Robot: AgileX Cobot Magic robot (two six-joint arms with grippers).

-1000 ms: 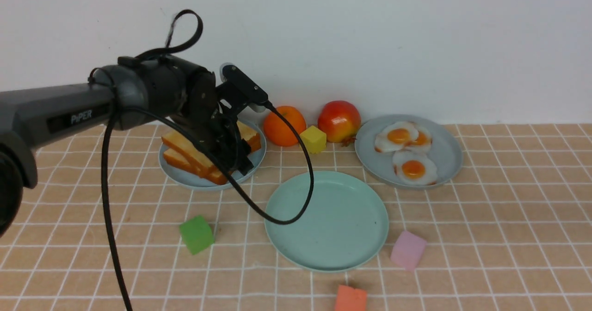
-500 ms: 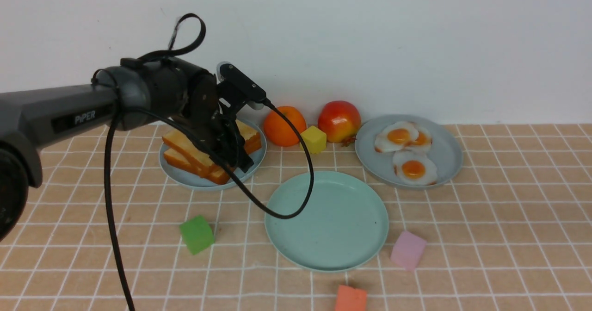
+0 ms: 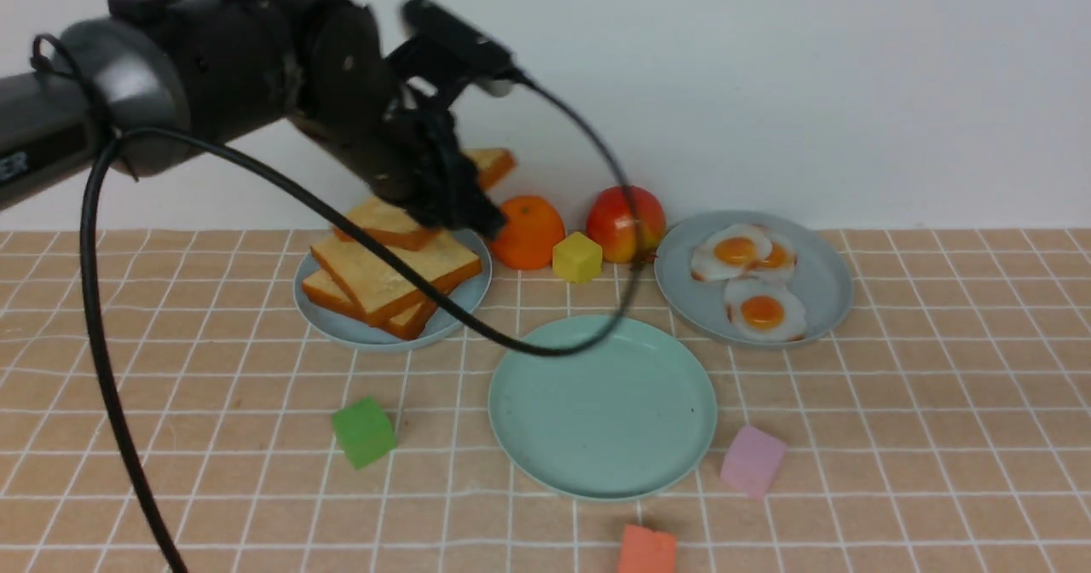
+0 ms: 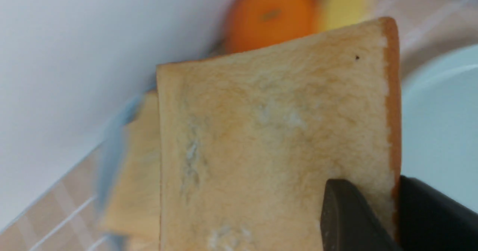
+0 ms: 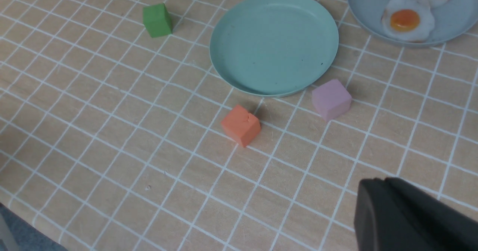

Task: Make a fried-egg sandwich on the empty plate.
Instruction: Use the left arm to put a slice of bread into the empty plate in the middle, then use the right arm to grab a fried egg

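The left black end effector (image 4: 360, 213) is closed on one edge of a square golden-brown toast slice with darker crust (image 4: 276, 139), lifted above the pale grey-blue round plate (image 3: 312, 310). The right black end effector (image 5: 386, 206) is shut and empty. The toast looks light and fairly stiff; an edge grip should suit it, though it could pivot. Ahead on the counter (image 3: 938, 436), white, orange-yolked toy eggs (image 3: 764, 309) look thin and smooth, probably best pinched at the rim. The round mint-green plate (image 3: 603, 411) is bare.
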